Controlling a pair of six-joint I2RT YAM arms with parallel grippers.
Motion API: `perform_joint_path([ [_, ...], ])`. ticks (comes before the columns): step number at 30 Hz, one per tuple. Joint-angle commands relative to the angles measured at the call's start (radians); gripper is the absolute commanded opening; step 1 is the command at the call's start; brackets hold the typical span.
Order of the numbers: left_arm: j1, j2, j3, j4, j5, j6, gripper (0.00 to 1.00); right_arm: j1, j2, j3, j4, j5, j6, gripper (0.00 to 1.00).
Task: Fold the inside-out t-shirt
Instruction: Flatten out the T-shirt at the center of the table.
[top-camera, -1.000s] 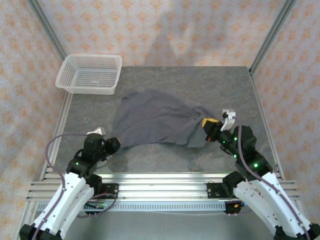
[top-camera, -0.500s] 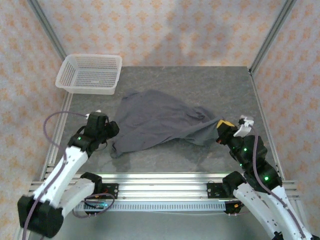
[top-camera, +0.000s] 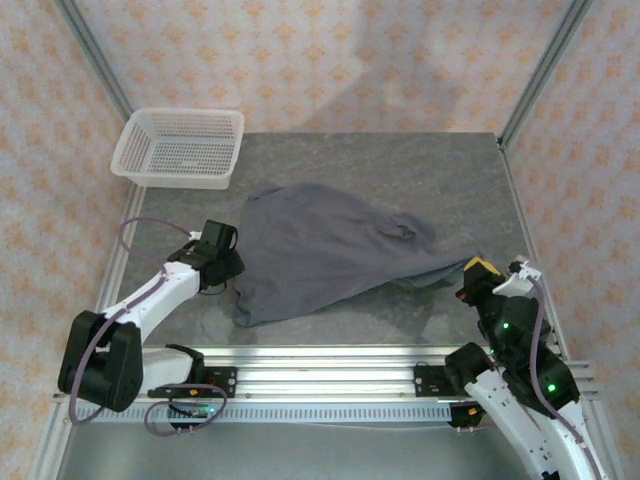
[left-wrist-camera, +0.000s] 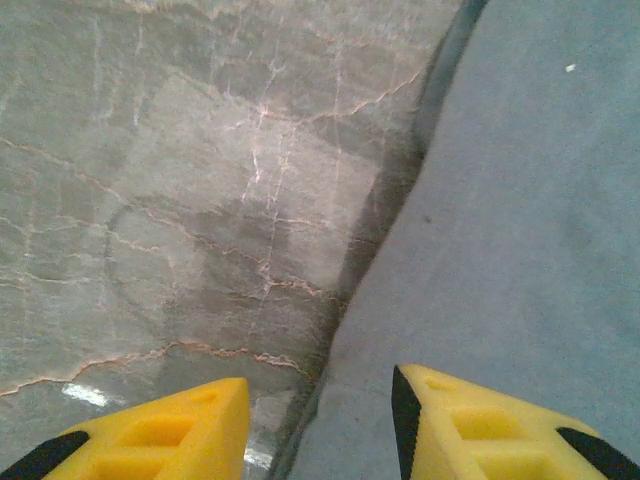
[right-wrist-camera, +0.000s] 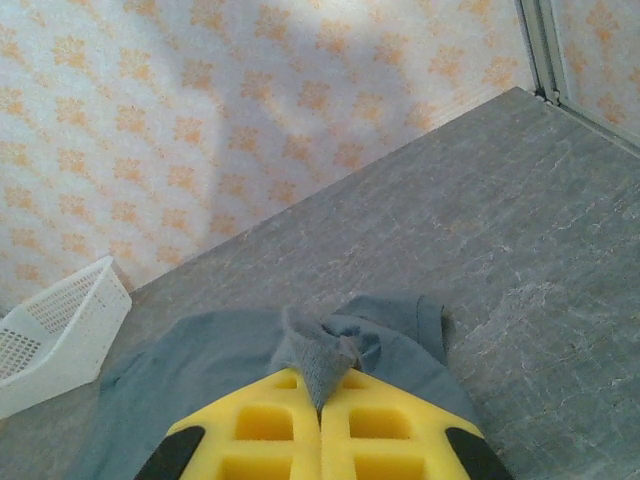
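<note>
Top external view: the inside-out t-shirt (top-camera: 320, 250) lies rumpled across the middle of the grey stone-patterned table (top-camera: 400, 170). Its broad body spreads to the left and toward the near side. It narrows into a drawn-out tail that runs to the right. That tail ends at the right gripper (top-camera: 472, 270), which is raised near the table's right edge.

In the right wrist view, the right gripper (right-wrist-camera: 320, 395) has its yellow jaws pressed together on a small upstanding fold of the cloth. The rest of the t-shirt (right-wrist-camera: 200, 350) fans away behind it, plain slate grey.

The left gripper (top-camera: 230, 265) sits at the shirt's left edge. In the left wrist view, the left gripper (left-wrist-camera: 318, 388) has its yellow fingers (left-wrist-camera: 170, 435) parted to a middling width. One finger is over bare table (left-wrist-camera: 180, 180) and the other over the t-shirt (left-wrist-camera: 520, 220). The shirt's edge runs down toward the gap, and nothing is clamped. Whether the fingers touch the cloth cannot be told.

A white mesh basket (top-camera: 178, 175) stands at the table's far left corner, apart from the shirt. It also appears at the left of the right wrist view (right-wrist-camera: 60, 320).

Pale walls with an orange floral motif (top-camera: 330, 60) enclose the table, and aluminium rails (top-camera: 320, 365) run along its near edge.
</note>
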Motion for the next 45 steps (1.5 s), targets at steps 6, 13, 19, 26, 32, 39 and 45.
perform_joint_path([
  [6,-0.004,0.1,-0.048,0.217,0.113,-0.033,0.42,-0.001,0.0,-0.013,0.009,0.012,0.011,0.0],
  [13,0.003,0.133,-0.059,0.26,0.141,-0.055,0.42,-0.001,-0.001,0.002,-0.011,0.008,0.014,0.0],
  [19,0.006,0.079,-0.06,0.234,0.136,-0.055,0.32,-0.001,0.0,-0.006,0.0,-0.002,0.022,0.0],
  [26,0.006,0.038,-0.061,0.206,0.119,-0.03,0.24,-0.001,0.004,-0.016,0.016,0.001,0.033,0.0],
  [32,0.009,0.109,-0.069,0.248,0.163,-0.031,0.27,0.0,0.007,0.001,-0.003,0.006,0.028,0.0],
  [39,0.009,0.133,-0.071,0.276,0.187,-0.049,0.26,-0.001,0.007,0.004,-0.018,0.005,0.028,0.0],
  [45,0.009,0.113,-0.074,0.252,0.163,-0.036,0.09,-0.001,0.007,-0.013,0.001,0.005,0.034,0.0],
])
